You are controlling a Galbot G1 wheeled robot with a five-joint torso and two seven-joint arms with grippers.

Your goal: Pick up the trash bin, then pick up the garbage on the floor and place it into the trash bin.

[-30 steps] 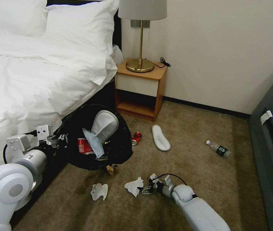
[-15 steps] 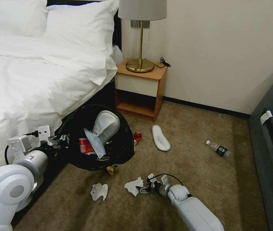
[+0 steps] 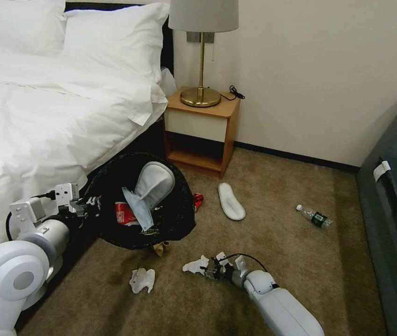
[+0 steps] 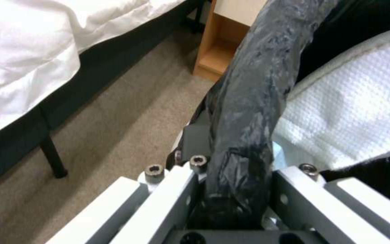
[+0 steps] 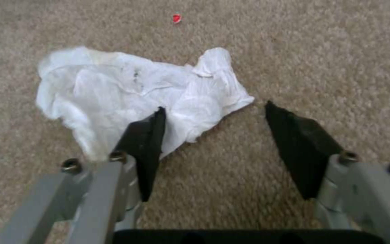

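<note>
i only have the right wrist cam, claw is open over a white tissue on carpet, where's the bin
Observer: The left claw holds the trash bin by its bagged rim, up beside the bed; it hangs tilted, mouth toward the robot.
Operator: anything in it yet
Observer: Yes: a white slipper, a pale blue mask and a red can lie inside.
Operator: what else is on the floor
Observer: A second tissue nearer the left arm, brown paper under the bin, another slipper and a clear bottle farther off.
Operator: is my tissue gripped
Observer: No. The right claw is open, with only one finger over the tissue's edge.
</note>
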